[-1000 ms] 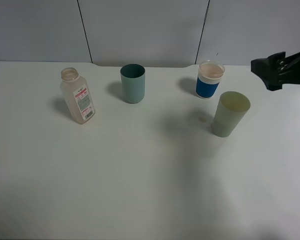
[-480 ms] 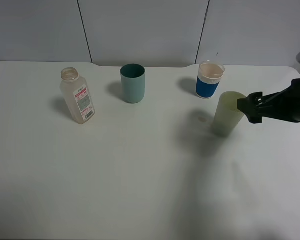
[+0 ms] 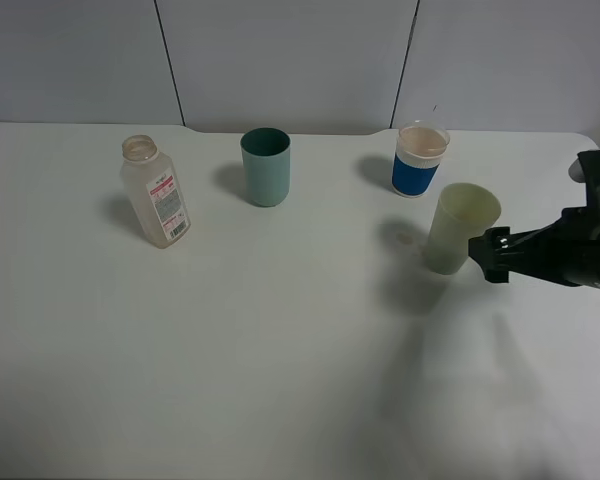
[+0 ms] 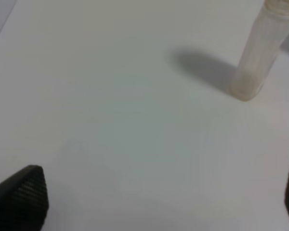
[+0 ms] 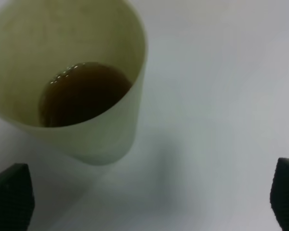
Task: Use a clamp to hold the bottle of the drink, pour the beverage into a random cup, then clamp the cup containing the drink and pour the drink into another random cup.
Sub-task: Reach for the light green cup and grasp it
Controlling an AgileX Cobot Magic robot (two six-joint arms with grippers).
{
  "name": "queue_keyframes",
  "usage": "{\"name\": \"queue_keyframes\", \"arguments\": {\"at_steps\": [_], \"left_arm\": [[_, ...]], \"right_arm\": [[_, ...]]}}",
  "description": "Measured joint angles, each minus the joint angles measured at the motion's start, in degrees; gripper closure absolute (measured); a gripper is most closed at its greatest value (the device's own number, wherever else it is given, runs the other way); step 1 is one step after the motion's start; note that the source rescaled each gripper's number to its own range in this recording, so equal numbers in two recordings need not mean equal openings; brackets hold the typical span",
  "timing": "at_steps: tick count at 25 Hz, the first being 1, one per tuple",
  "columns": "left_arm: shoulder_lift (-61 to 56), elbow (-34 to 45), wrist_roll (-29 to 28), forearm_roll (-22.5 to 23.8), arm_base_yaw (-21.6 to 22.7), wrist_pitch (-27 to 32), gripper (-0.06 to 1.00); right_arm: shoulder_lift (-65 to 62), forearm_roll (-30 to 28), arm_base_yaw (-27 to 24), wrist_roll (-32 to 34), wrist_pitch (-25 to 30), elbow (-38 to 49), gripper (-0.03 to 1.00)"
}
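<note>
The bottle of the drink (image 3: 157,205) stands open-topped at the left, and it also shows in the left wrist view (image 4: 260,53). The pale yellow-green cup (image 3: 460,228) stands upright at the right. The right wrist view looks into this cup (image 5: 111,139) and shows brown beverage (image 5: 82,91) in its bottom. My right gripper (image 3: 490,255) hovers just right of the cup, jaws open, with nothing between them (image 5: 147,202). The blue-banded clear cup (image 3: 420,160) sits behind it. My left gripper (image 4: 159,197) is open over bare table, well short of the bottle.
A dark teal tumbler (image 3: 266,167) stands at the back middle. All of it rests on a white table (image 3: 280,350) with a grey panelled wall behind. A small wet spot (image 3: 405,238) lies left of the yellow-green cup.
My right arm has come down from the back right corner to the right side of the yellow-green cup. The cups and bottle have not moved.
</note>
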Motion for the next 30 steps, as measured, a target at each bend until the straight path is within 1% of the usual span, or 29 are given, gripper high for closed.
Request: {"name": "queue_keyframes", "arguments": {"at_steps": [3, 5, 6, 7, 9, 11, 18, 20, 24, 28, 30], "left_arm": [[0.0, 0.0, 0.0, 0.0, 0.0, 0.0, -0.06], [0.0, 0.0, 0.0, 0.0, 0.0, 0.0, -0.06], [0.0, 0.0, 0.0, 0.0, 0.0, 0.0, -0.06], [0.0, 0.0, 0.0, 0.0, 0.0, 0.0, -0.06], [0.0, 0.0, 0.0, 0.0, 0.0, 0.0, -0.06], [0.0, 0.0, 0.0, 0.0, 0.0, 0.0, -0.06], [0.0, 0.0, 0.0, 0.0, 0.0, 0.0, -0.06], [0.0, 0.0, 0.0, 0.0, 0.0, 0.0, -0.06], [0.0, 0.0, 0.0, 0.0, 0.0, 0.0, -0.06], [0.0, 0.0, 0.0, 0.0, 0.0, 0.0, -0.06], [0.0, 0.0, 0.0, 0.0, 0.0, 0.0, -0.06]], "right_arm": [[3.0, -0.1, 0.0, 0.5, -4.6, 0.9, 0.02], [5.0, -1.5, 0.0, 2.2, -7.6, 1.6, 0.02], [6.3, -3.5, 0.0, 4.2, -8.9, 1.9, 0.02], [8.4, -7.6, 0.0, 8.2, -11.5, 2.7, 0.02], [10.4, -10.8, 0.0, 10.8, -15.1, 3.5, 0.02], [13.0, -12.9, 0.0, 11.8, -19.6, 4.3, 0.02], [24.5, -13.7, 0.0, 12.0, -39.0, 7.3, 0.02], [29.0, -13.7, 0.0, 12.0, -45.5, 7.5, 0.02], [37.0, -13.8, 0.0, 12.0, -55.2, 7.5, 0.02], [43.9, -14.6, 0.0, 11.1, -56.6, 6.5, 0.02], [45.3, -15.4, 0.0, 10.7, -58.1, 5.2, 0.02]]}}
